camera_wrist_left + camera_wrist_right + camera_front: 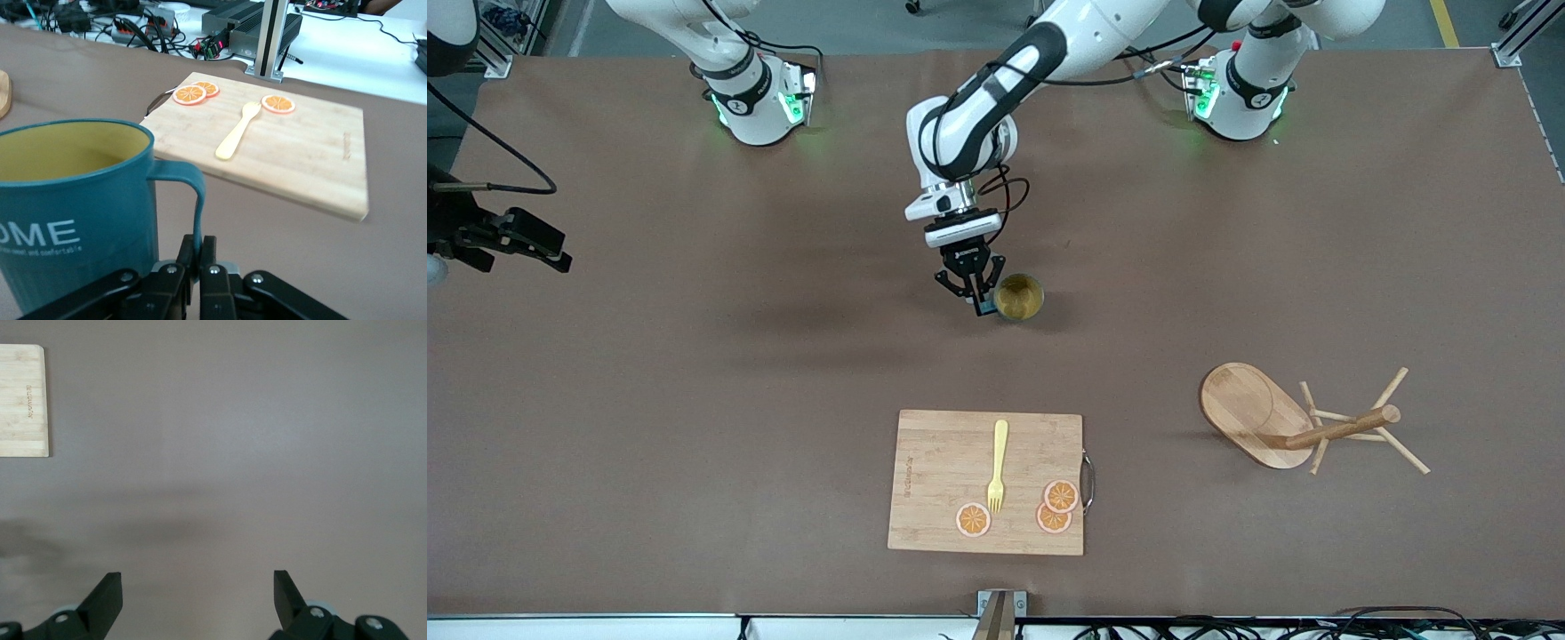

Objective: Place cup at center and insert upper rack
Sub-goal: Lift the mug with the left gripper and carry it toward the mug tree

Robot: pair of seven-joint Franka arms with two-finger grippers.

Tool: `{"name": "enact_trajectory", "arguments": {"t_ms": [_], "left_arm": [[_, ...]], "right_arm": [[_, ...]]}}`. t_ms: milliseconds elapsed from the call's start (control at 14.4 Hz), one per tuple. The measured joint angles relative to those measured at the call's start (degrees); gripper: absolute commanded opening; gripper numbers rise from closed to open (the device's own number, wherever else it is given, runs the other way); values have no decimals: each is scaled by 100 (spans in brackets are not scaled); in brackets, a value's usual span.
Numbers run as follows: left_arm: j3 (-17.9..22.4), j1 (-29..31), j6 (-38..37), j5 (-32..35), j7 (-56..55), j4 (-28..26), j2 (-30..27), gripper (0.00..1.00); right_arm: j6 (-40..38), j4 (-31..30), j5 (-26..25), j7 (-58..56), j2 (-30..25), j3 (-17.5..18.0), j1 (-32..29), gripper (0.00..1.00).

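Cup [73, 200] pinched by its thin handle in my left gripper [197, 260], may swing or slip; right gripper [197, 600] waits wide.

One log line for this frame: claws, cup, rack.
left claw: shut on cup handle, mid-table | right claw: open, waiting over bare table | mug tree: upright

L hand [971, 296] clamped shut; R hand [198, 590] wide, waiting.
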Motion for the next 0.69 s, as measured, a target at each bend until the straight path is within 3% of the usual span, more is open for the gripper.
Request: {"name": "enact_trajectory", "arguments": {"t_ms": [416, 693], "left_arm": [[2, 1015, 760, -2787, 1887, 308, -1009, 0], [0, 1702, 767, -4022, 2998, 311, -1461, 0]], "right_arm": [[1, 6, -1, 0, 0, -1, 0, 100], [7, 9, -2, 0, 0, -4, -1, 100]]}}
